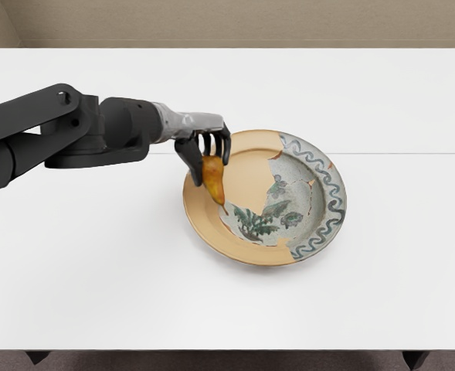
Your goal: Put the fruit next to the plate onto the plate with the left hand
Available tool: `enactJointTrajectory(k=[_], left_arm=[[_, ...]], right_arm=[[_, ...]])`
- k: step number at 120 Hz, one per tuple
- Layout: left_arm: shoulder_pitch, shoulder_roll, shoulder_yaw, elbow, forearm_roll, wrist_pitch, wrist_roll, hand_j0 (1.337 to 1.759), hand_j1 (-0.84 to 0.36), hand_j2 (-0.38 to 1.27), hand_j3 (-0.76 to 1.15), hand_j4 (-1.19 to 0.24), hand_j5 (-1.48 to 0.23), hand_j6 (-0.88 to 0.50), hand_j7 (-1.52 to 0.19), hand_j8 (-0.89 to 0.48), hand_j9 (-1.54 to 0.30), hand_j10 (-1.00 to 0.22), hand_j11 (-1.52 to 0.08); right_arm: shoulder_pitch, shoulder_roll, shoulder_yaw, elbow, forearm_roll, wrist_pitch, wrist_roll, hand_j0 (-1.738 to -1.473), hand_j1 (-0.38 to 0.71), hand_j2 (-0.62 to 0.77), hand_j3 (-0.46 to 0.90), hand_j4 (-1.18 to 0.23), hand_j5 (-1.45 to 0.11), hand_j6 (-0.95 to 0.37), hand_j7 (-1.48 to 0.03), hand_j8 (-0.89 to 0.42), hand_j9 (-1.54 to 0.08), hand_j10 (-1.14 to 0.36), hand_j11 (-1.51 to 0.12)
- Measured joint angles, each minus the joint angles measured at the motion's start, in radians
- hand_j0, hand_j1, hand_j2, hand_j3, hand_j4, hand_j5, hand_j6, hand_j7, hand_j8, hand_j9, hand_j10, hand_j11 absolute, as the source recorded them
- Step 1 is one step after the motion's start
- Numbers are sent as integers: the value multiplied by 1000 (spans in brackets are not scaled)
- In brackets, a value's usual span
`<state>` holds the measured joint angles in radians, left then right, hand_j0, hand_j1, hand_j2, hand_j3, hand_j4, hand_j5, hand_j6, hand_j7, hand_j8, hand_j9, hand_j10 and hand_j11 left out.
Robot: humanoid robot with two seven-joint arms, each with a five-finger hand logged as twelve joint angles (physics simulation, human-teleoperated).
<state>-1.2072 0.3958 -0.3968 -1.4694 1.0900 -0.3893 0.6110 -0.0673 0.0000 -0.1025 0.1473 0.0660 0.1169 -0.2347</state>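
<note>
The left hand point(208, 151) pinches the top of an orange, pear-like fruit point(214, 179), which hangs over the left inner rim of the plate point(304, 232) on the white bench point(96, 270). Let go here, it could topple outward (the rim slopes) or roll off; a lopsided release would cause that.

One head view: high, slanted down across table point(96, 294) toward far wall point(250, 19); medium range, plate point(200, 220) centre-frame.
</note>
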Motion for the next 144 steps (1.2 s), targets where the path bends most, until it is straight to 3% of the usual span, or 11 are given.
enactJointTrajectory(k=[35, 73, 77, 91, 104, 121, 144], left_arm=[[3, -120, -7, 106, 0, 4, 0, 1656, -382, 558, 0, -679, -1004, -513, -987, -577, -979, -732, -982], [9, -143, 8, 183, 2, 3, 0, 1657, -408, 614, 0, -661, -974, -518, -947, -579, -959, -723, -961], [9, -164, 7, 184, 4, 2, 0, 1657, -365, 529, 0, -631, -914, -509, -890, -573, -902, -683, -903], [11, -173, -1, 187, -9, 8, 0, 1657, -80, 304, 0, -378, -544, -310, -531, -346, -538, -407, -538], [7, -127, -6, 188, -123, 6, 0, 1658, 88, 181, 0, -231, -331, -191, -323, -212, -327, -248, -327], [6, 0, -39, 186, -317, -58, 0, 1658, 207, 93, 0, -126, -178, -106, -174, -116, -175, -134, -176], [25, 189, -64, 182, -564, -193, 0, 1658, 280, 39, 0, -62, -85, -54, -83, -58, -84, -65, -84]], right_arm=[[-2, 0, 1, 0, 0, 0, 0, -1658, -349, 0, 0, 0, 0, 0, 0, 0, 0, 0, 0], [-2, 0, 1, 0, 0, 0, 0, -1658, -349, 0, 0, 0, 0, 0, 0, 0, 0, 0, 0], [-2, 0, 1, 0, 0, 0, 0, -1658, -349, 0, 0, 0, 0, 0, 0, 0, 0, 0, 0], [-3, 0, 1, 0, 0, 0, 0, -1658, -349, 0, 0, 0, 0, 0, 0, 0, 0, 0, 0], [-3, 0, 0, 0, 0, 0, 0, -1658, -349, 0, 0, 0, 0, 0, 0, 0, 0, 0, 0], [-4, 0, 0, 0, 0, 0, 0, -1658, -349, 0, 0, 0, 0, 0, 0, 0, 0, 0, 0], [-3, 0, 1, 0, 0, 1, 0, -1658, -349, 0, 0, 0, 0, 0, 0, 0, 0, 0, 0]])
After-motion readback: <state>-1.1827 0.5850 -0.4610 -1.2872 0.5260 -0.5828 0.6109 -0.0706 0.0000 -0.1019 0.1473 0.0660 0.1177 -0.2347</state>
